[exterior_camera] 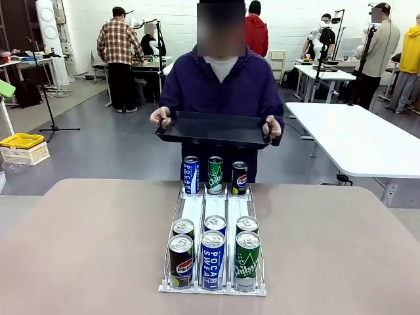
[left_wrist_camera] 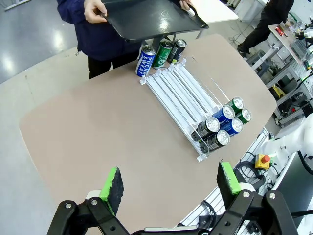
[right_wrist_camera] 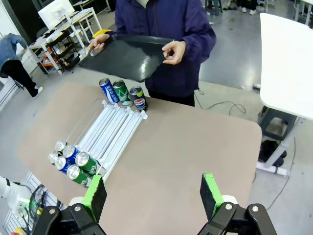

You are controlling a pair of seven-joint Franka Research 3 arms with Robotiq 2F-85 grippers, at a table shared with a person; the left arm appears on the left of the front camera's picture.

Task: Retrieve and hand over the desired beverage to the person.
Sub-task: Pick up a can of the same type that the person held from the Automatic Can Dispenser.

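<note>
A person (exterior_camera: 222, 85) in a dark purple jacket stands at the far side of the table (exterior_camera: 85, 249), top centre of the front view. The person holds a black tray (exterior_camera: 213, 128) out over the table's far edge, with one hand (exterior_camera: 160, 117) at its left end and the other hand (exterior_camera: 273, 126) at its right end. The tray is bare and held roughly level, which looks like an offer of somewhere to set a drink down. Below it, in the middle of the frame, a white wire rack (exterior_camera: 213, 216) with three lanes runs from the person towards the camera. Its cans sit at both ends: a blue can (exterior_camera: 191, 174), a green can (exterior_camera: 215, 175) and a dark cola can (exterior_camera: 240, 178) stand at the far end just under the tray. Six more cans (exterior_camera: 212, 260) stand in two rows of three at the near end, within the arms' reach (nothing here shows which drink is wanted). In the left wrist view the left gripper (left_wrist_camera: 170, 183) hangs high above the table at the bottom of the frame, its green pads wide apart and holding nothing. In the right wrist view the right gripper (right_wrist_camera: 152, 192) is also spread and bare, well above the near cans at the lower left of its frame. No can has been lifted yet.
</note>
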